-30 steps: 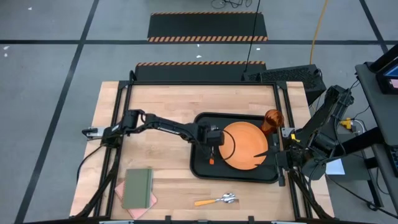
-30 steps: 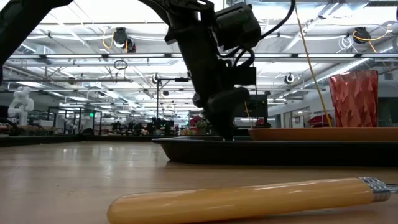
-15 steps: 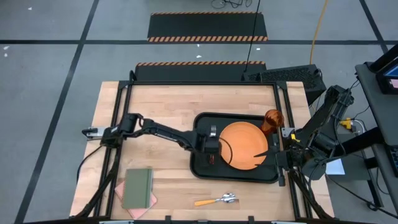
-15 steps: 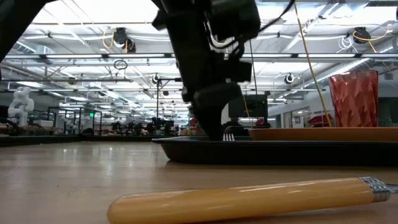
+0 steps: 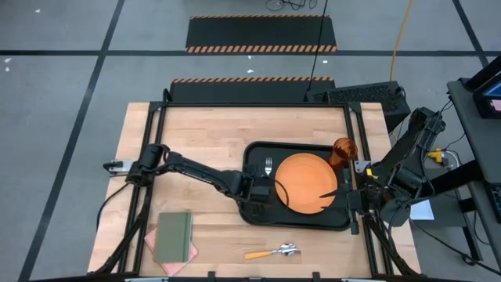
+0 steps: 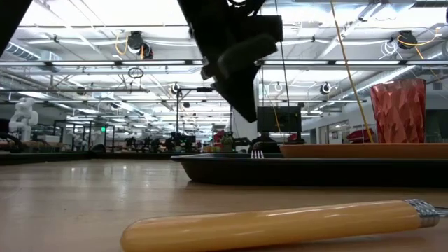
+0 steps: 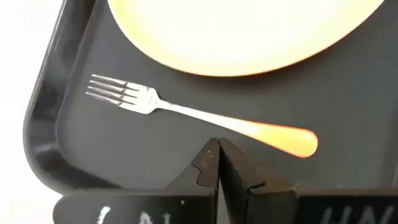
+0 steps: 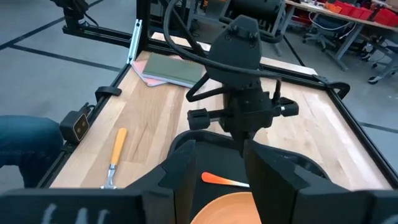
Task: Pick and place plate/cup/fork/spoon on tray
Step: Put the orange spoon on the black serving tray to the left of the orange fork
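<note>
The black tray (image 5: 258, 149) holds the orange plate (image 5: 307, 183), the amber cup (image 5: 343, 150) at its far right corner, and the fork (image 7: 186, 113). The fork lies flat on the tray's floor left of the plate, tines toward the far edge (image 5: 268, 164). The spoon (image 5: 272, 252) lies on the table near the front edge. My left gripper (image 7: 217, 151) is shut and empty, raised just above the fork's orange handle (image 7: 283, 137). My right gripper (image 8: 217, 177) is open and empty over the tray's right edge, by the plate's rim.
A green notebook (image 5: 174, 237) lies on a pink cloth at the table's front left. In the low view the spoon's handle (image 6: 273, 224) lies in front of the tray (image 6: 308, 171). Bare wood shows left of and in front of the tray.
My left gripper has risen from the tray's floor and drawn back a little toward the table's near left. The fork stays lying on the tray, and its tines now show beyond the gripper.
</note>
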`<action>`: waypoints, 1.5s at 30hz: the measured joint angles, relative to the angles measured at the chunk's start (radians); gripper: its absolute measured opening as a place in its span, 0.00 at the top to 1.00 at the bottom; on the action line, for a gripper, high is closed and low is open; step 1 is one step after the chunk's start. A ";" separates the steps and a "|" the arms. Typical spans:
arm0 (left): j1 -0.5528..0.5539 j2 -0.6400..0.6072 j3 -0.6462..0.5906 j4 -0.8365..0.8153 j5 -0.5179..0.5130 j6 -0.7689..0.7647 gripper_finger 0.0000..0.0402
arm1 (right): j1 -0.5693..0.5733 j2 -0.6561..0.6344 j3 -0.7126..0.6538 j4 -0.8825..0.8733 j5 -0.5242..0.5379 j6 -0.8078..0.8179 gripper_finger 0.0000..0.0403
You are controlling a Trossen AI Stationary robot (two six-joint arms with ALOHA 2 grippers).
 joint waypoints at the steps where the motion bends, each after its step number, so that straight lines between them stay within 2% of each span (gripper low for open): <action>1: 0.000 0.000 0.000 0.011 0.005 0.000 0.98 | 0.000 0.000 0.000 0.000 0.000 0.007 0.68; 7: -0.030 0.006 0.000 0.101 0.112 -0.002 0.98 | 0.000 0.000 0.000 -0.002 -0.002 0.022 0.68; 12: -0.104 -0.002 0.042 0.150 0.130 -0.033 0.98 | 0.000 0.000 0.000 -0.003 -0.002 -0.005 0.68; 20: -0.318 0.003 0.152 0.222 -0.113 -0.124 0.98 | 0.000 0.000 0.000 -0.025 0.002 0.007 0.68; 24: -0.386 0.005 0.153 0.274 -0.182 -0.196 0.96 | 0.000 0.001 0.000 -0.025 0.002 0.056 0.68; 28: -0.431 0.035 0.154 0.340 -0.214 -0.198 0.89 | 0.000 0.016 0.000 -0.025 0.002 0.074 0.68; 33: -0.443 0.084 0.153 0.379 -0.219 -0.200 0.76 | -0.002 0.028 0.000 -0.025 0.002 0.043 0.68; 39: -0.422 0.127 0.153 0.387 -0.171 -0.248 0.61 | -0.002 0.028 0.000 -0.026 0.002 0.010 0.68; 45: -0.415 0.155 0.153 0.399 -0.102 -0.321 0.57 | -0.002 0.028 0.000 -0.025 0.002 0.029 0.68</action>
